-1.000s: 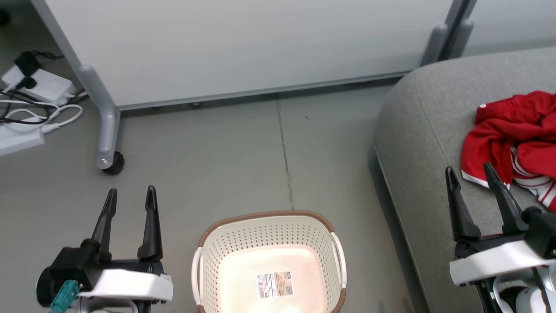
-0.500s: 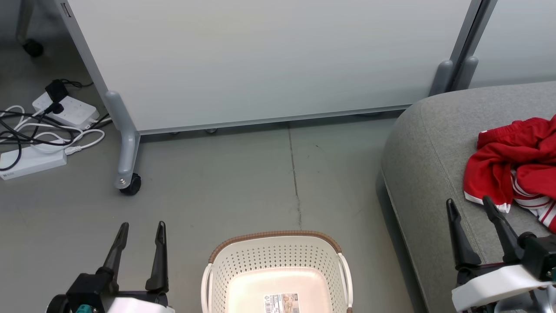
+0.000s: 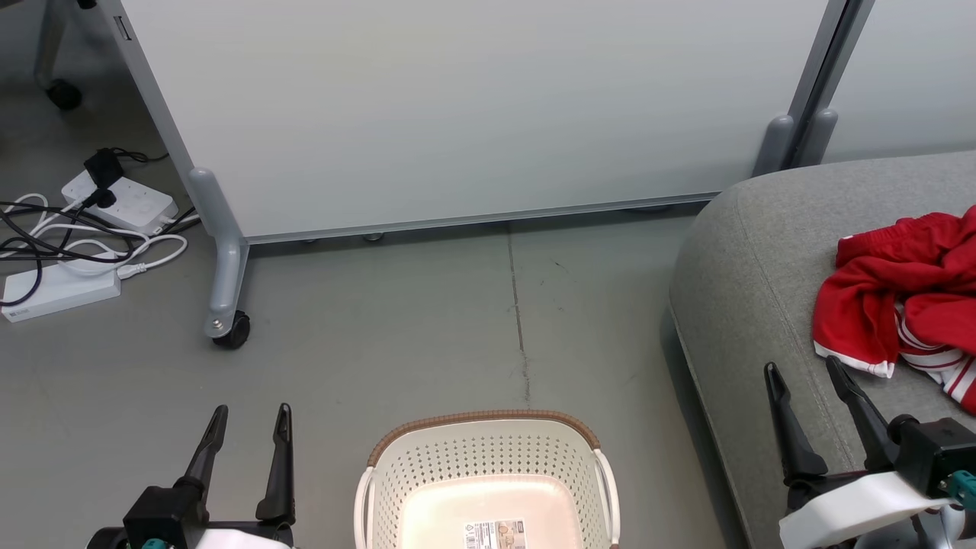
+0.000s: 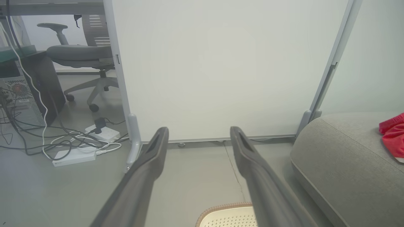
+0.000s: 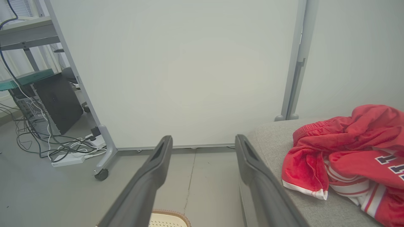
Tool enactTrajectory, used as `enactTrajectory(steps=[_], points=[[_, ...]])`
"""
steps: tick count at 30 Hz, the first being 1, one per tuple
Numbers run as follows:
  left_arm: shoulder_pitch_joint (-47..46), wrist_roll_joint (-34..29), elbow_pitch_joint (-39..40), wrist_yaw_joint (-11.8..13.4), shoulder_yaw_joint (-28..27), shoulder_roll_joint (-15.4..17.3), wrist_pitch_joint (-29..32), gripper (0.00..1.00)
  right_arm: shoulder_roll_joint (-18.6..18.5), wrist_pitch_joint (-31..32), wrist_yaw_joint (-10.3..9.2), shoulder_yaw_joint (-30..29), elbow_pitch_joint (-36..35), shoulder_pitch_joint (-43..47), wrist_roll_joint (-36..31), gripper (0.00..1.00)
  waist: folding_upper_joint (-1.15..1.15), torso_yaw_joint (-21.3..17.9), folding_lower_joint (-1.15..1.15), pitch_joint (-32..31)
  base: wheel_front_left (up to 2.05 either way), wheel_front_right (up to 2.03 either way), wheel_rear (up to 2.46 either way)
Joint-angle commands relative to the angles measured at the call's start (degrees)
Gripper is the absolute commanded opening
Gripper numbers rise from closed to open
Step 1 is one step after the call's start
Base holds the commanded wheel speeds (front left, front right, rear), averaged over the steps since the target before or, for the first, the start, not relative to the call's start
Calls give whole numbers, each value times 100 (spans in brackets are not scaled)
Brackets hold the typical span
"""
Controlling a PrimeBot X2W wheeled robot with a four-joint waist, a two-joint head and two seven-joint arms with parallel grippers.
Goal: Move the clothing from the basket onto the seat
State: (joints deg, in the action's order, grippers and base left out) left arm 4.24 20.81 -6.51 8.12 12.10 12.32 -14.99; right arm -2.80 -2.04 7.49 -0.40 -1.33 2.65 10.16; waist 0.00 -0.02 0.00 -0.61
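The red clothing [image 3: 907,293] with white striped trim lies crumpled on the light-grey seat [image 3: 747,282] at the right; it also shows in the right wrist view [image 5: 350,151] and as a red edge in the left wrist view [image 4: 393,135]. The cream basket [image 3: 488,465] with a brown rim stands on the floor at bottom centre, holding nothing but a barcode label. My left gripper [image 3: 250,415] is open at the lower left, apart from the basket. My right gripper [image 3: 804,374] is open over the seat's front edge, just short of the clothing.
A pale partition on a castor leg [image 3: 225,290] stands behind the basket. Power strips and tangled cables [image 3: 84,236] lie on the floor at the left. An office chair [image 4: 80,56] and a computer case [image 5: 58,101] stand beyond the partition.
The head camera has tilted up, so the whole picture shifted down. Both grippers sit lower in the view, still open. The clothing and basket have not moved.
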Motion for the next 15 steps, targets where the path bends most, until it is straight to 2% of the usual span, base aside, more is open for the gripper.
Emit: enactTrajectory(steps=[1, 15], points=[[1, -25, -29, -11, -26, 21, -17, 100, -26, -14, 2, 5, -3, 31, 18, 100, 0, 4, 0, -1, 0, 0, 0], [-24, -62, -154, -24, -90, -27, -17, 100, -26, 34, 2, 28, -41, 69, 23, 100, 0, 32, 0, 0, 0, 0, 0]])
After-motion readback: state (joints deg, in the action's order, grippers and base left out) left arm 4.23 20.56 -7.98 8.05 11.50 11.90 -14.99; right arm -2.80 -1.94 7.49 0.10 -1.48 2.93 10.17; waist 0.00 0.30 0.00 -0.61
